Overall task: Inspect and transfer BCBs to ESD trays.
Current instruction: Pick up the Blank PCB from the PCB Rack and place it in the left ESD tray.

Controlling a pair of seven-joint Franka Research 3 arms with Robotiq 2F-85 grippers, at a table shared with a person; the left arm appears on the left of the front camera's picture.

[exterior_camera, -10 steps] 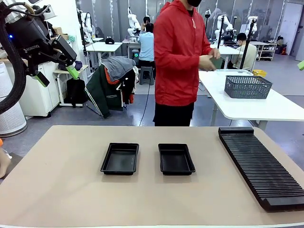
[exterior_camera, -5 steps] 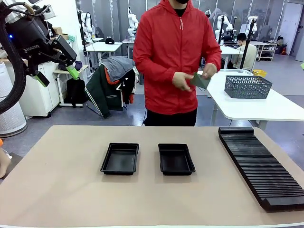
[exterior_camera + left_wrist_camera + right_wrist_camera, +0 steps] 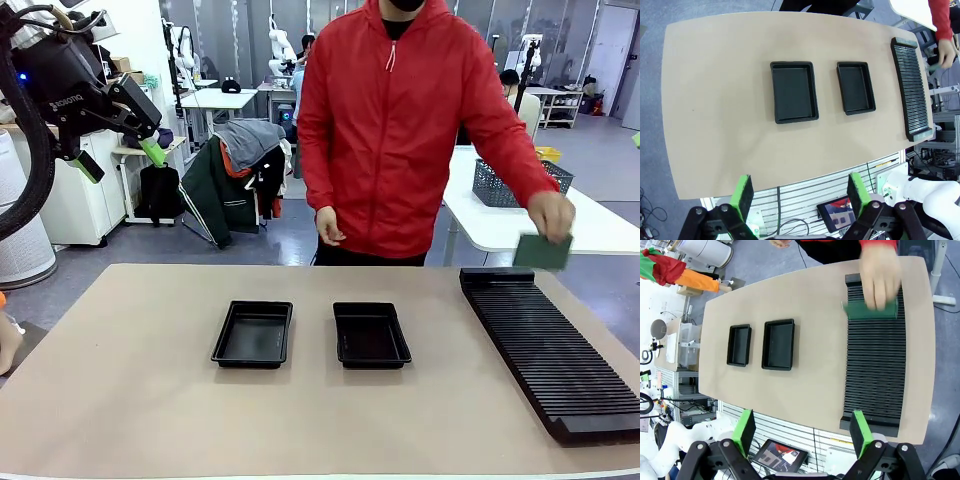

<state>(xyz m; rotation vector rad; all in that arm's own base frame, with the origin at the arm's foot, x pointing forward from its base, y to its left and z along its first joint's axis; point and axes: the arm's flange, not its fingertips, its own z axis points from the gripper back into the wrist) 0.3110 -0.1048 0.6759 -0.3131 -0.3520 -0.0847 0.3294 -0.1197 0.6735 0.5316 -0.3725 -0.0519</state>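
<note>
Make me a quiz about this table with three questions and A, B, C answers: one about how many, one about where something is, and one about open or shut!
1. How many black trays lie on the table?
A. One
B. Four
C. Two

2. Where is the green board?
A. In a tray
B. In the person's hand, at the far end of the ribbed black rack
C. On the floor

3. How does the left gripper stand?
A. Open, holding nothing
B. Shut on the board
C. Shut on a tray

Answers:
1 C, two trays lie side by side, both empty.
2 B, the hand holds the board by the rack's far end.
3 A, its jaws stand wide apart with nothing between them.
</note>
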